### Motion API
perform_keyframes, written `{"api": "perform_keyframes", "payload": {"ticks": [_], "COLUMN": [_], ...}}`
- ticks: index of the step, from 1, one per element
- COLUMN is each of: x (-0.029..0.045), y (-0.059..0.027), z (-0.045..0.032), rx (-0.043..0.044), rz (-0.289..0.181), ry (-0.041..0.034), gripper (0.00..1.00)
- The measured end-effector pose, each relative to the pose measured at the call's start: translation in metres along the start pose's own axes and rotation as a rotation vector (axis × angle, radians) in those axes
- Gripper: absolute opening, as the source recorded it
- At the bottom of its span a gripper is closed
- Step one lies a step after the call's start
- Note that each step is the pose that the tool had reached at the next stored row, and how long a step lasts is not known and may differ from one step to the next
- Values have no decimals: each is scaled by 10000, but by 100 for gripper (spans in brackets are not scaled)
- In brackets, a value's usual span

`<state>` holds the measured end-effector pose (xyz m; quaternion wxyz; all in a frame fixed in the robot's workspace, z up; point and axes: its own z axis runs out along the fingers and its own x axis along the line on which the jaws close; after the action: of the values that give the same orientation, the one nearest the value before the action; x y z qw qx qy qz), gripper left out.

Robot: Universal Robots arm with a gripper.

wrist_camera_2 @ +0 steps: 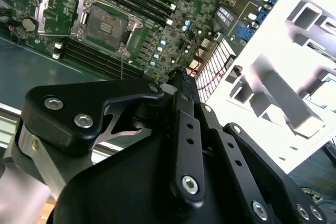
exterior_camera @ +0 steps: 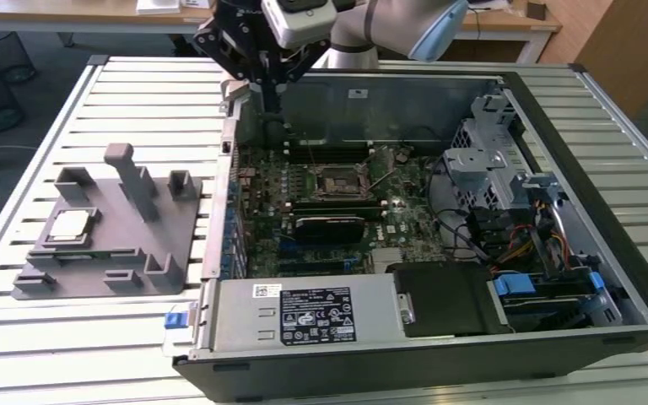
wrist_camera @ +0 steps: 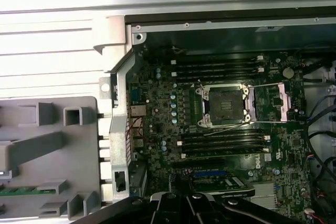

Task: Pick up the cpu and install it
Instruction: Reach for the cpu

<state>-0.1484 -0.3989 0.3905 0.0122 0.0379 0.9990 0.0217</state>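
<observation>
The cpu point(exterior_camera: 71, 224), a small square chip with a silvery top, lies in the grey plastic holder block point(exterior_camera: 110, 228) on the slatted table, at the exterior view's left of the open computer case point(exterior_camera: 437, 211). My gripper point(exterior_camera: 270, 108) hangs high over the case's far left corner, well away from the cpu. Its black fingers come together to a point with nothing between them. The dark square socket point(exterior_camera: 336, 180) on the motherboard sits bare, and in the first wrist view its metal frame point(wrist_camera: 275, 100) is flipped open beside the socket point(wrist_camera: 226, 103).
Memory slots point(wrist_camera: 220, 69) flank the socket. A drive cage point(exterior_camera: 488, 160) and cables point(exterior_camera: 504, 245) fill the case's right side, and a power supply point(exterior_camera: 313, 312) its near side. The holder's upright posts point(exterior_camera: 132, 181) rise beside the cpu.
</observation>
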Motion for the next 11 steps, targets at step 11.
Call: {"api": "perform_keyframes", "payload": {"ticks": [11], "x": [34], "y": [-3], "z": [5], "rx": [0], "rz": [0], "ry": [2], "gripper": [11]}}
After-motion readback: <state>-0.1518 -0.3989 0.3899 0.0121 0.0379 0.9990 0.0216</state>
